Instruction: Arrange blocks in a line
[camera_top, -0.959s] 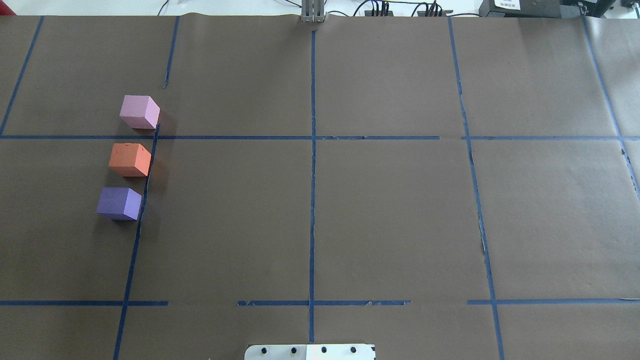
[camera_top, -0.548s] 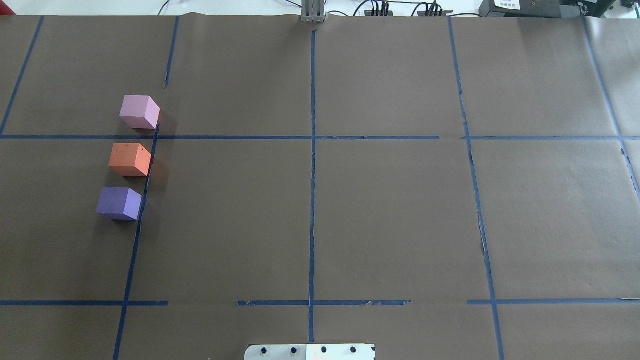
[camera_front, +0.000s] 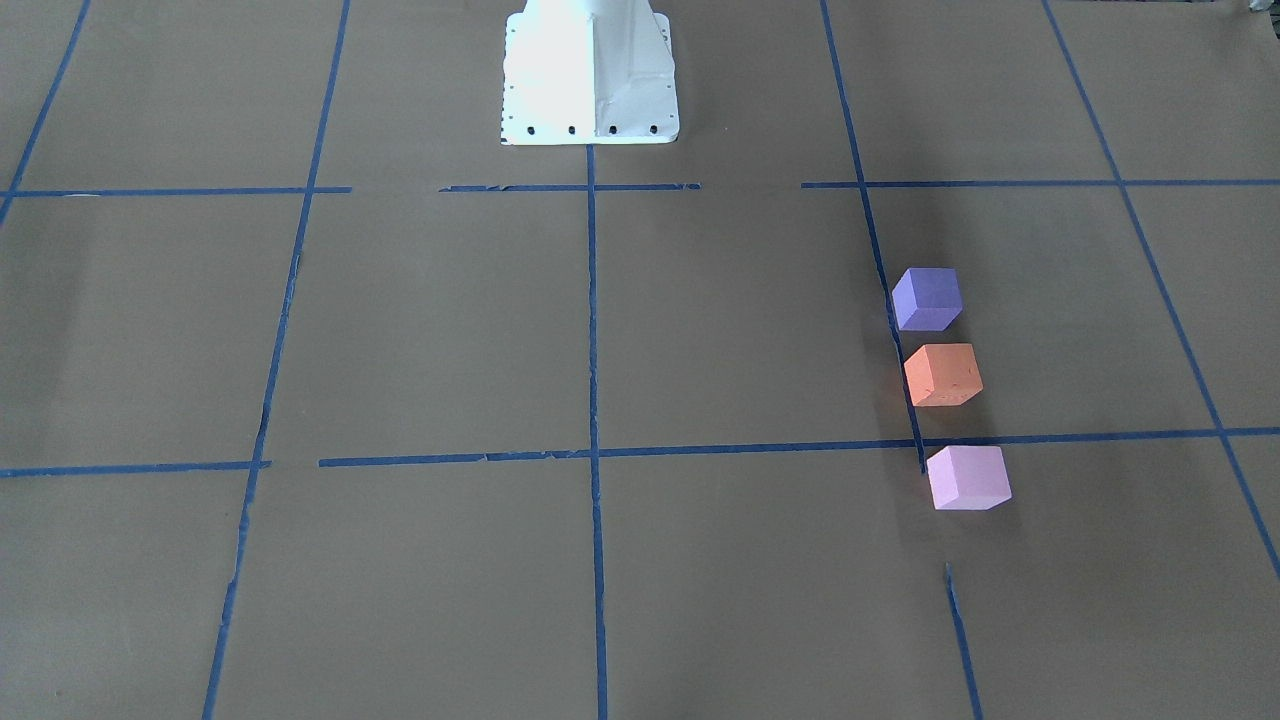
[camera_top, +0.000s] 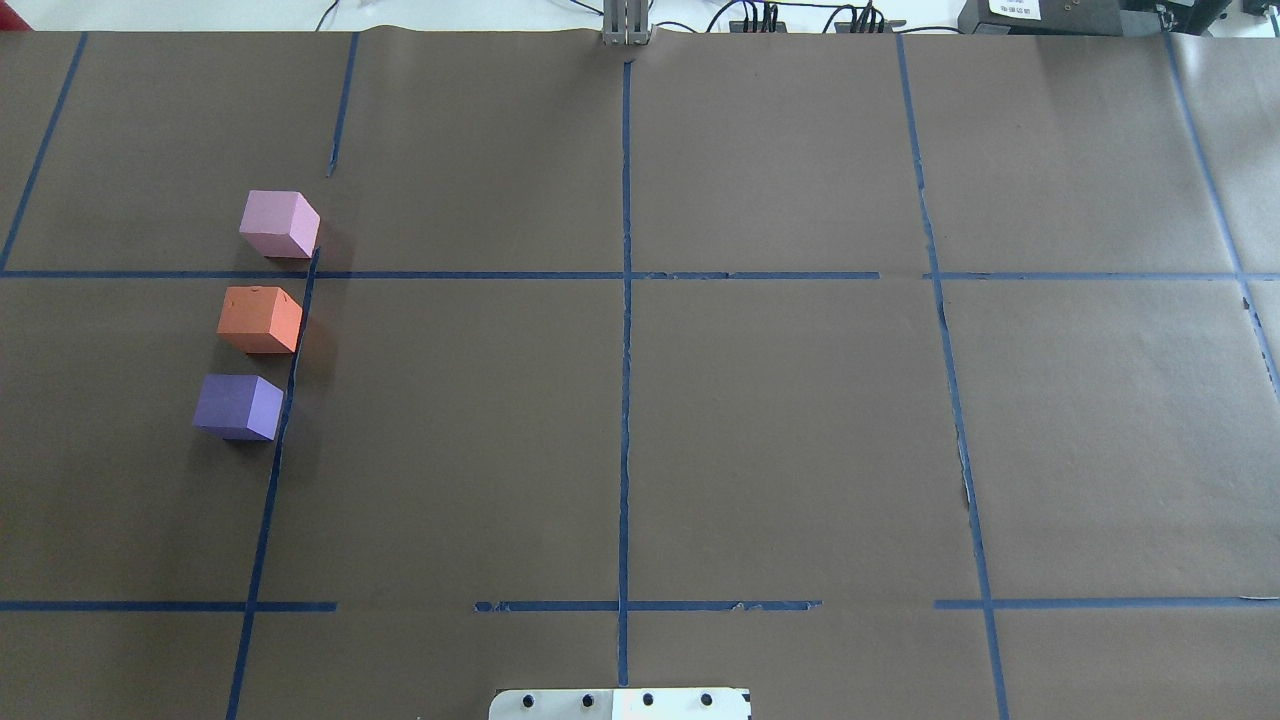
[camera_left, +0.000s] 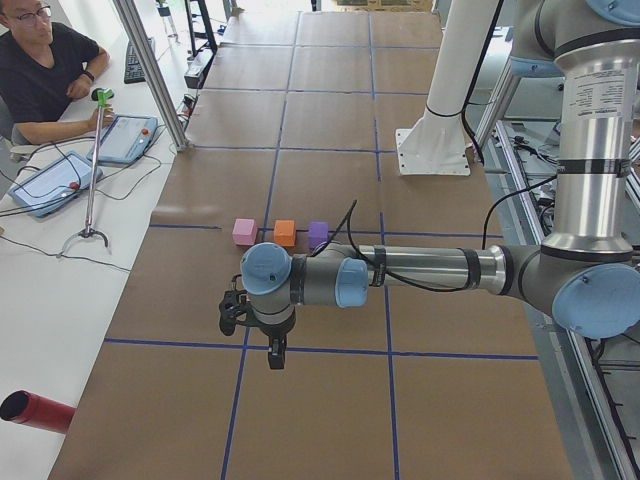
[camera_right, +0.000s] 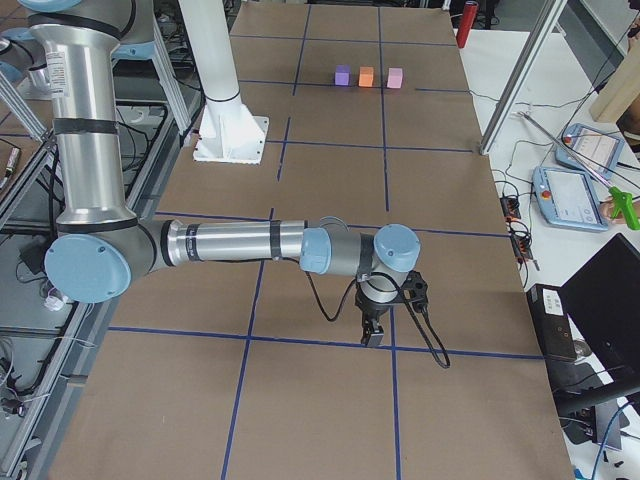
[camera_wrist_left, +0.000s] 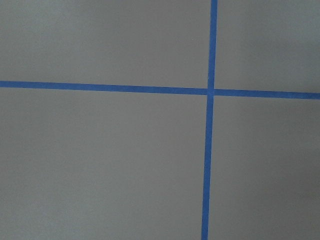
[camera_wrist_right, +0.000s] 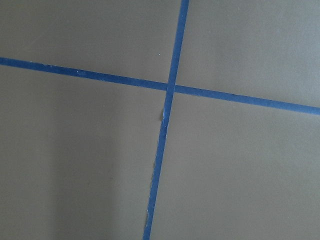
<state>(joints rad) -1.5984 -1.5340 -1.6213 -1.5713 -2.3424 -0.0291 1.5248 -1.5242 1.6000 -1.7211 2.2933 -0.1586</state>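
Note:
Three blocks lie in a line along a blue tape strip on the table's left part in the overhead view: the pale pink-lilac block (camera_top: 278, 224) farthest, the orange block (camera_top: 259, 319) in the middle, the violet-blue block (camera_top: 238, 406) nearest. They also show in the front-facing view: violet-blue (camera_front: 927, 298), orange (camera_front: 942, 374), pink-lilac (camera_front: 967, 477). Small gaps separate them. The left gripper (camera_left: 275, 355) shows only in the exterior left view, well away from the blocks, pointing down. The right gripper (camera_right: 372, 335) shows only in the exterior right view, far from the blocks. I cannot tell if either is open or shut.
Brown paper with a blue tape grid (camera_top: 625, 275) covers the table. The white robot base (camera_front: 590, 70) stands at the table's near edge. An operator (camera_left: 40, 70) sits beside the table's far side with tablets (camera_left: 120, 140); a red cylinder (camera_left: 35, 412) lies there.

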